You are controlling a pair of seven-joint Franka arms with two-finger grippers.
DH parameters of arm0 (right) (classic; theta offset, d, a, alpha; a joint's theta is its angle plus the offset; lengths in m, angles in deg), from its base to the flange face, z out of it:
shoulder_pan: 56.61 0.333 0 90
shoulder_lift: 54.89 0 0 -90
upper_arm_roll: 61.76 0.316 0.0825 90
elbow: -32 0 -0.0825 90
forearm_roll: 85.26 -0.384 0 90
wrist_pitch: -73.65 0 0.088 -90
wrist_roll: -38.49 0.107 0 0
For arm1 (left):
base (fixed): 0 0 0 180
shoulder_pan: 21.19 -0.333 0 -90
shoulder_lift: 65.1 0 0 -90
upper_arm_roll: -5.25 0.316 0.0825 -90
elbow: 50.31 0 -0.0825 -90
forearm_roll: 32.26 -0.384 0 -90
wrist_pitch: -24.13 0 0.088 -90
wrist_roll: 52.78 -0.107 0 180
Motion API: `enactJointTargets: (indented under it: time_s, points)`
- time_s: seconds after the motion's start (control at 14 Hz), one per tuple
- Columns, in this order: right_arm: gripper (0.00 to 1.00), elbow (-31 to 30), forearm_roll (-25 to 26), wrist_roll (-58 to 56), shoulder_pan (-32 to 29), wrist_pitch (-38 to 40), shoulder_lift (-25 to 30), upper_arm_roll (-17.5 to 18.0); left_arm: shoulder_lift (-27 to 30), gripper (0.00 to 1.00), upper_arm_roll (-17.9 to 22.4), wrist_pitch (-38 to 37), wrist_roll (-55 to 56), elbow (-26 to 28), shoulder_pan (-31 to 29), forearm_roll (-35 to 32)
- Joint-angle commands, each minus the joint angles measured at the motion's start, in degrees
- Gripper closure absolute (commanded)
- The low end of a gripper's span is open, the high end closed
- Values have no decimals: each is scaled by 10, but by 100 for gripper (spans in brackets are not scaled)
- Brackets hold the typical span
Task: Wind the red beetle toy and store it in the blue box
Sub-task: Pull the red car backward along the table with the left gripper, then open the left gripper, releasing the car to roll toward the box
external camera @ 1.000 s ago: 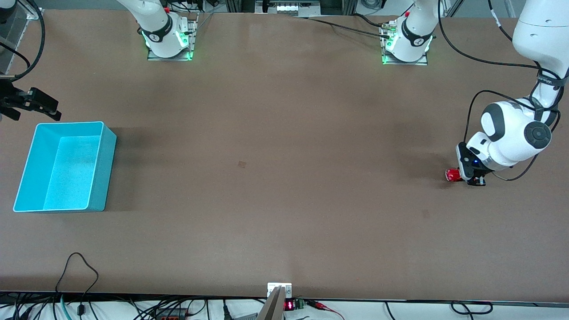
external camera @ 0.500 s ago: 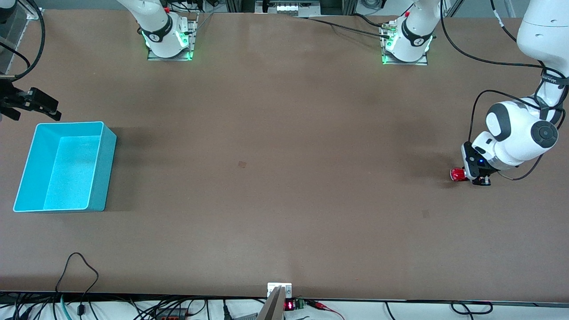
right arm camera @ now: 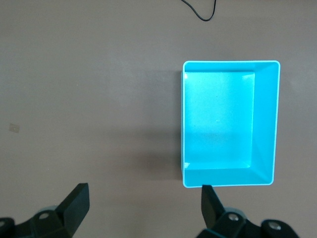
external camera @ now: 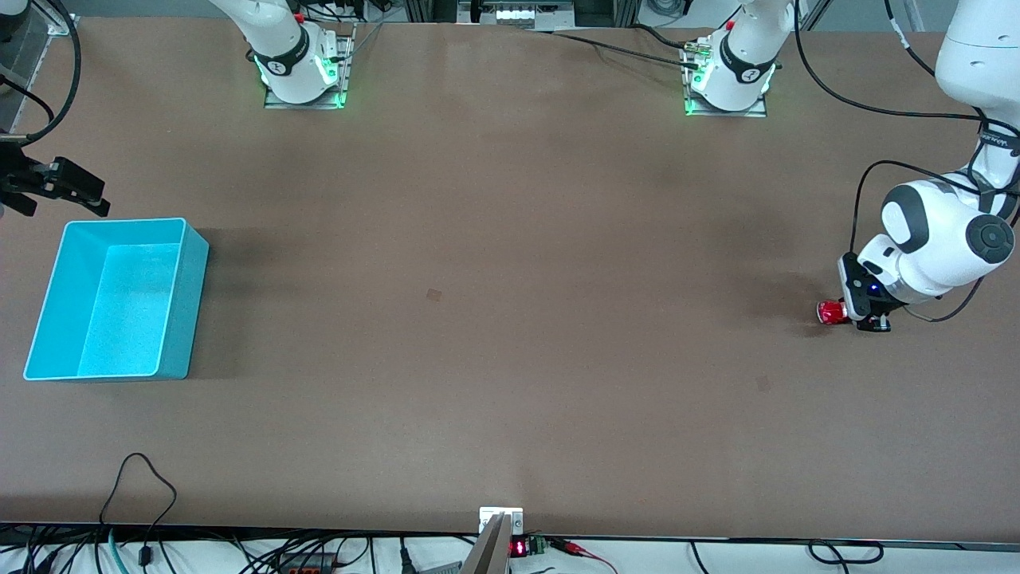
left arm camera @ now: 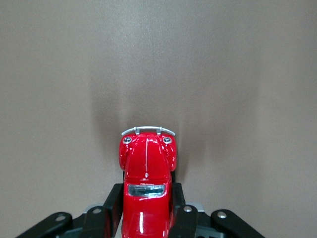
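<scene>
The red beetle toy stands on the brown table at the left arm's end. In the left wrist view the red beetle toy points its silvery bumper away from the wrist. My left gripper is low at the table, shut on the car's rear half, with a black finger pressed against each side. The blue box sits with nothing in it at the right arm's end; its blue wall shows from above in the right wrist view. My right gripper hangs open over bare table beside the box, holding nothing.
Both arm bases stand at the table's edge farthest from the front camera. A black cable loops onto the table at the edge nearest that camera. A small dark mark lies mid-table.
My left gripper has dragged the red beetle toy along the table toward the left arm's end. The right arm and the blue box have not moved.
</scene>
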Motion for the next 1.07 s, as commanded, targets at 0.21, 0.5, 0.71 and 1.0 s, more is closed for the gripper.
enactJointTargets:
  time_s: [0.21, 0.5, 0.71, 1.0]
  points:
    - [0, -7, -6, 4, -3, -6, 7, 1, 15, 0, -3, -48, -10, -25, -11, -8]
    - [0, -7, -6, 4, -3, -6, 7, 1, 42, 0, -5, -214, 16, -97, -6, -7]
    - [0, -7, -6, 4, -3, -6, 7, 1, 72, 0, -5, -325, 79, -129, -5, -7]
    - [0, -7, -6, 4, -4, -6, 6, 1, 111, 0, -8, -418, 174, -150, -5, -8]
